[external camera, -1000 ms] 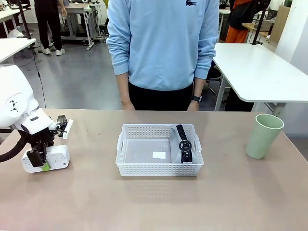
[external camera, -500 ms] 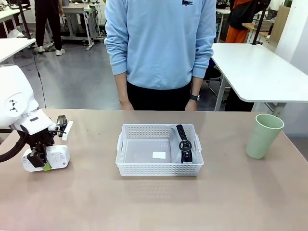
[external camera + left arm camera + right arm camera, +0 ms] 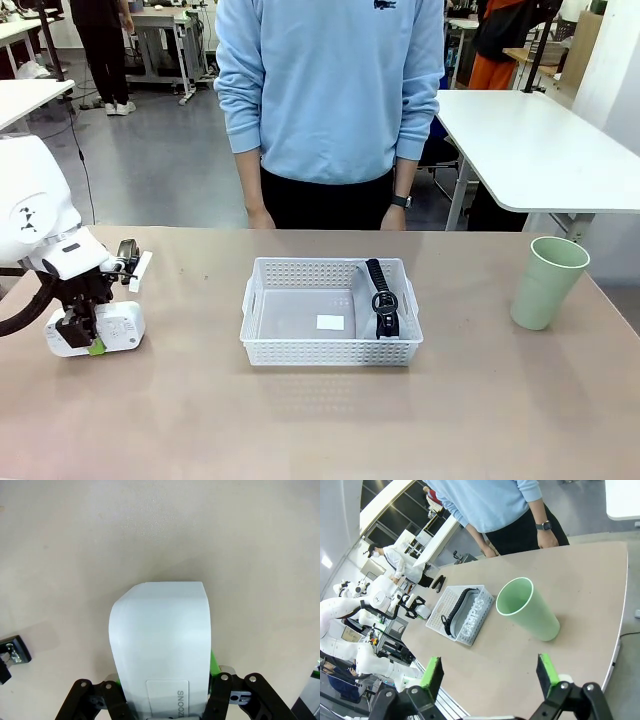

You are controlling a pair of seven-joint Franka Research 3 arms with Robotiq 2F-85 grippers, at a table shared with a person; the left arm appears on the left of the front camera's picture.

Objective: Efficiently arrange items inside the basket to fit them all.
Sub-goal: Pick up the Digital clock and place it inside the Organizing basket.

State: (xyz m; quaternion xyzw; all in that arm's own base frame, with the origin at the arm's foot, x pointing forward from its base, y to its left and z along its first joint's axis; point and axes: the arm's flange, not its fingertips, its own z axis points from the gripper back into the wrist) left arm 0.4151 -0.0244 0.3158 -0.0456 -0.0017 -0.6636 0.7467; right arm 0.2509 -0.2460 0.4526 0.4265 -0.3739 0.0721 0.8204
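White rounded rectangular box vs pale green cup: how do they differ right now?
The white rounded rectangular box stands on its long narrow side at the left of the table; the pale green cup stands upright at its right. The box sits between the left hand fingers; nothing touches the cup. The box is blocky; the cup tapers, open-topped. Both are outside the white perforated plastic basket.

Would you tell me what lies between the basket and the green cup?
In the front view, only bare table lies between the basket and the green cup.
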